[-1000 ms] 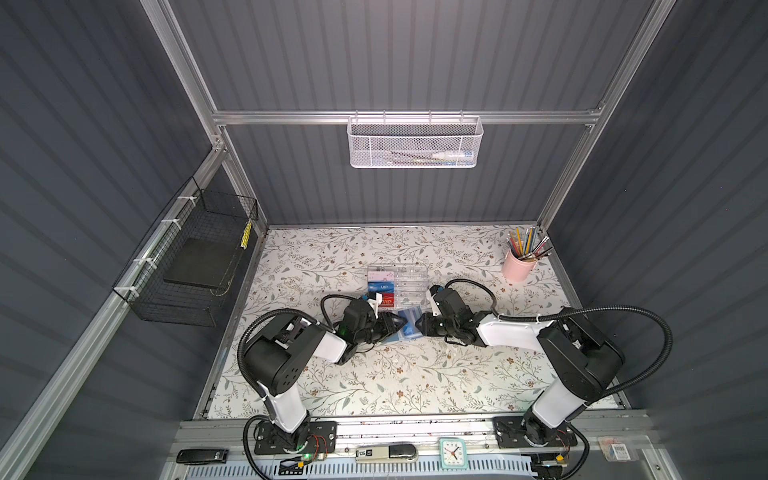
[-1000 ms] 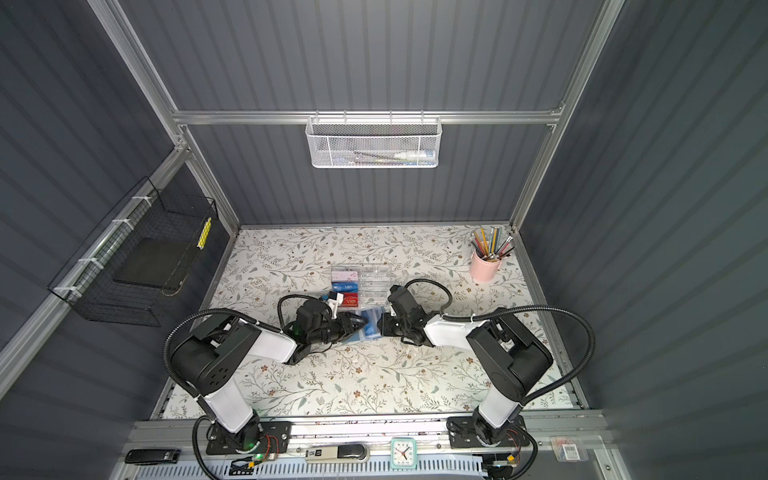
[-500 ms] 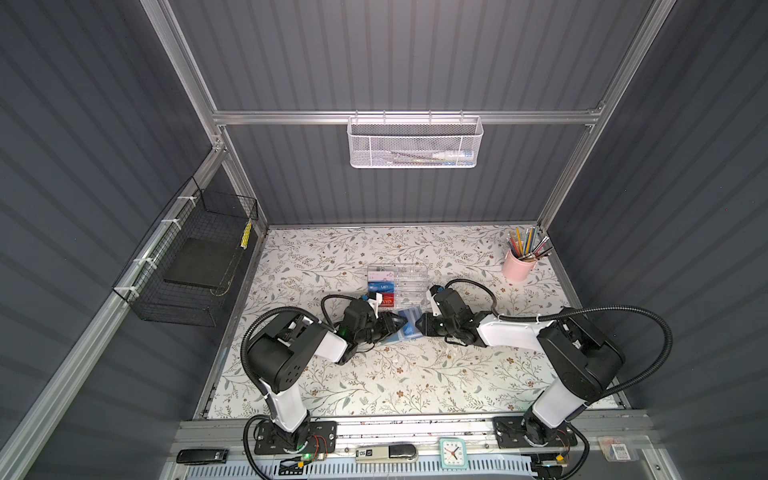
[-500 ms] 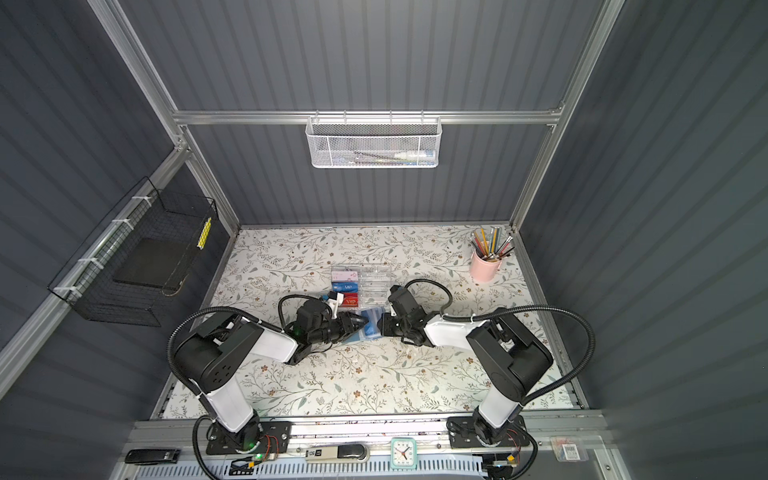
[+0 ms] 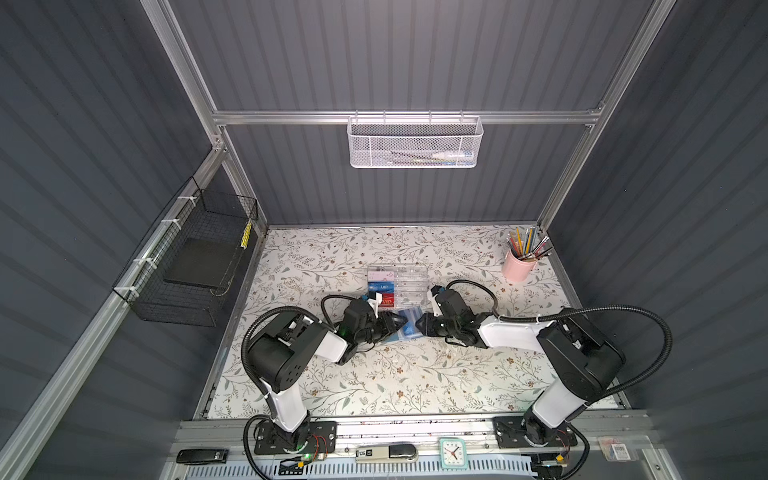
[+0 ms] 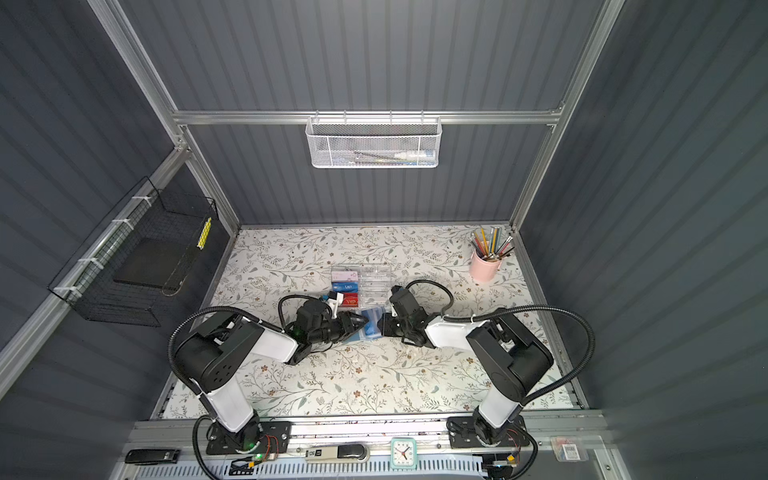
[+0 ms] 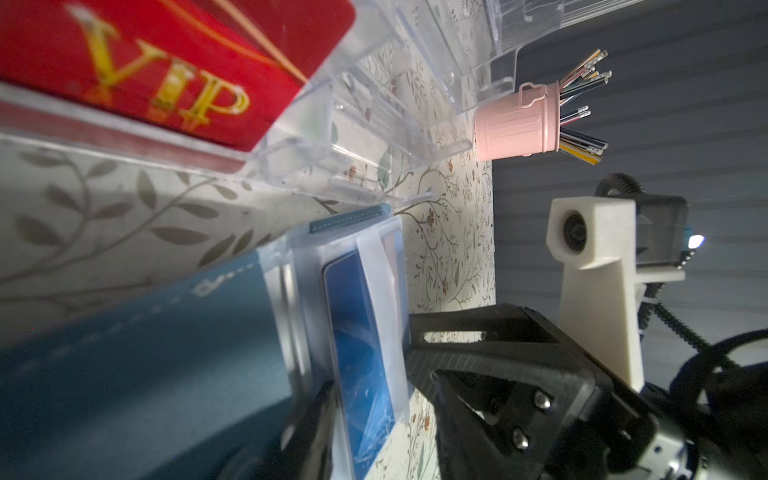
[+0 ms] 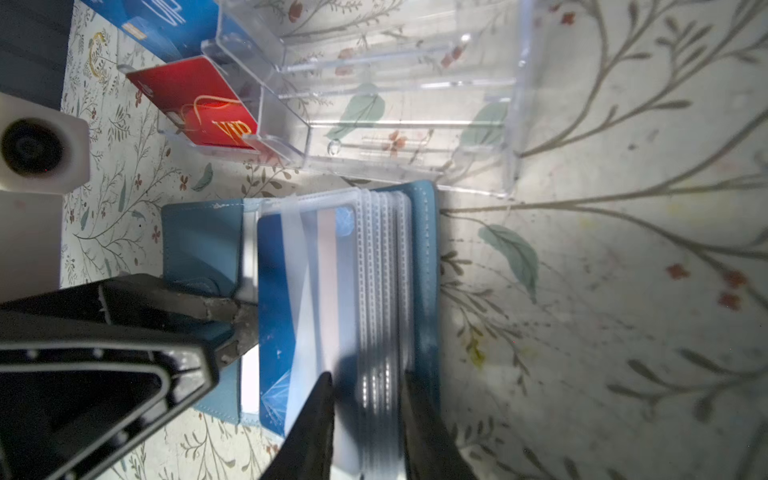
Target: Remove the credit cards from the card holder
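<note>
Left jaws: I see the left gripper part open at the card's edge.
Right jaws: right gripper is part open around the holder's clear sleeves.
Credit card: sleeved; holder just beside the acrylic box.

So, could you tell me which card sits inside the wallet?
The blue card sleeved in the wallet; the red card, the pink card and the other blue card lie in the clear box.

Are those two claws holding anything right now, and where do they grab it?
The right gripper holds nothing yet; it is part open around the card holder's stack of clear sleeves. The left gripper sits at the edge of the credit card; whether it grips cannot be told.
</note>
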`<state>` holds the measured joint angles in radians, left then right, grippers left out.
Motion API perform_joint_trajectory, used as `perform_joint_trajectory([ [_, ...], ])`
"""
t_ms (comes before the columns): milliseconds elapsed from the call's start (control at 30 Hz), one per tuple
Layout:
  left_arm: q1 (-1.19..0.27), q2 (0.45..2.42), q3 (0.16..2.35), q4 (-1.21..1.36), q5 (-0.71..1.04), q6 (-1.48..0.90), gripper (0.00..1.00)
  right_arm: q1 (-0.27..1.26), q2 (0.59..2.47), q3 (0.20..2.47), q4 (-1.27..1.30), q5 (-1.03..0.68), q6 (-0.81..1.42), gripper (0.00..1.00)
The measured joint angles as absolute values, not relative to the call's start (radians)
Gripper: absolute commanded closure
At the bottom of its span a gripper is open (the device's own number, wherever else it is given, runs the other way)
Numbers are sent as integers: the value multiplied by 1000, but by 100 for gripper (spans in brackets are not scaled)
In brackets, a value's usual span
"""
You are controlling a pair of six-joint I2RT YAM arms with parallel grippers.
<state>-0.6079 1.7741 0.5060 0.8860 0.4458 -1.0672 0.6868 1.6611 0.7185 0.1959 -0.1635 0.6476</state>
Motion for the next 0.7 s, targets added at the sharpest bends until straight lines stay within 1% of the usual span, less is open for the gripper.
perform_joint_trajectory([
  [700, -620, 1777, 521, 903, 421, -1082, 61, 682, 1644, 690, 218, -176, 673, 71],
])
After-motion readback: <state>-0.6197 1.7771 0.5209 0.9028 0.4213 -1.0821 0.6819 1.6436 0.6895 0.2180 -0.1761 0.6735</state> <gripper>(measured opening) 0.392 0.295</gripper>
